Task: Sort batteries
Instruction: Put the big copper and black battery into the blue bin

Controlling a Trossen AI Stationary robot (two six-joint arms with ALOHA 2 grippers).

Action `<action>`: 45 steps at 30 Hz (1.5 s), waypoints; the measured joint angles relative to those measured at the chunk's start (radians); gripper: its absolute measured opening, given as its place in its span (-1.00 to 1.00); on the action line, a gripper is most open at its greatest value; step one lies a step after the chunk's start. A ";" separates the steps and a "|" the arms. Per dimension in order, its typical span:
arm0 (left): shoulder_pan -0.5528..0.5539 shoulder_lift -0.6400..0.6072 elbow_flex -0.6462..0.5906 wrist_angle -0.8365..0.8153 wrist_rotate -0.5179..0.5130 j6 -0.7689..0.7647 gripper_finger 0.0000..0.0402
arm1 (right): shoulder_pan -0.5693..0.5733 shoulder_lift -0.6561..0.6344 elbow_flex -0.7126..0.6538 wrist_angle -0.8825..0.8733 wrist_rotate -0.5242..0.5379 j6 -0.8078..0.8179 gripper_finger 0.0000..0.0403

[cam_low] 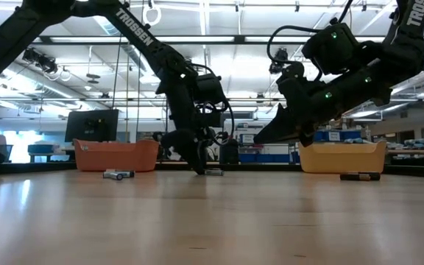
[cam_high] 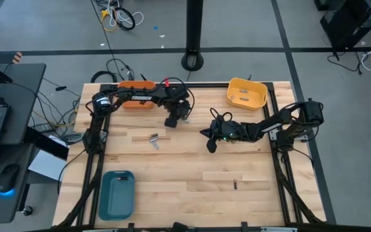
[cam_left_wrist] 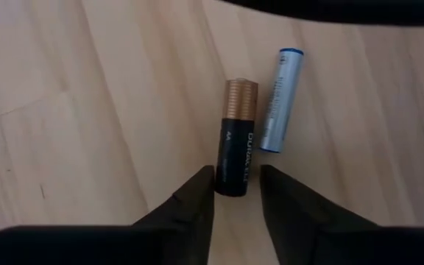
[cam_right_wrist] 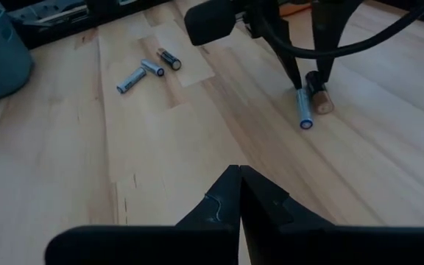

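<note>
1. My left gripper (cam_left_wrist: pixel 238 197) is down at the pale wooden plank counter (cam_high: pixel 192 161), near the far edge beside the orange plastic tray (cam_high: pixel 137 102).
2. Its fingers (cam_left_wrist: pixel 193 199) stand apart, one on each side of the black end of a fat black-and-copper cylindrical battery (cam_left_wrist: pixel 238 140) lying on the counter; they are just beside it, and I cannot tell whether they touch it.
3. A slim silvery battery with a blue end cap (cam_left_wrist: pixel 280 99) lies just beside that one, nearly parallel to it.
4. My right gripper (cam_right_wrist: pixel 239 193) hangs above the counter's middle, tilted down, its fingers pressed together with nothing between them.
5. From my right wrist I see three small batteries (cam_right_wrist: pixel 149 68) clustered on the counter, well apart from the pair under my left gripper.
6. One dark battery (cam_high: pixel 235 184) lies alone toward the near edge.
7. A yellow plastic tray (cam_high: pixel 247 93) sits at the far right corner with something small in it.
8. A teal plastic tray (cam_high: pixel 116 193) sits at the near left.
</note>
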 joint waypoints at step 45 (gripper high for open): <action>-0.549 -0.594 -0.001 -0.733 -0.193 -0.682 -0.78 | 0.000 0.000 0.000 0.006 0.000 -0.034 -0.92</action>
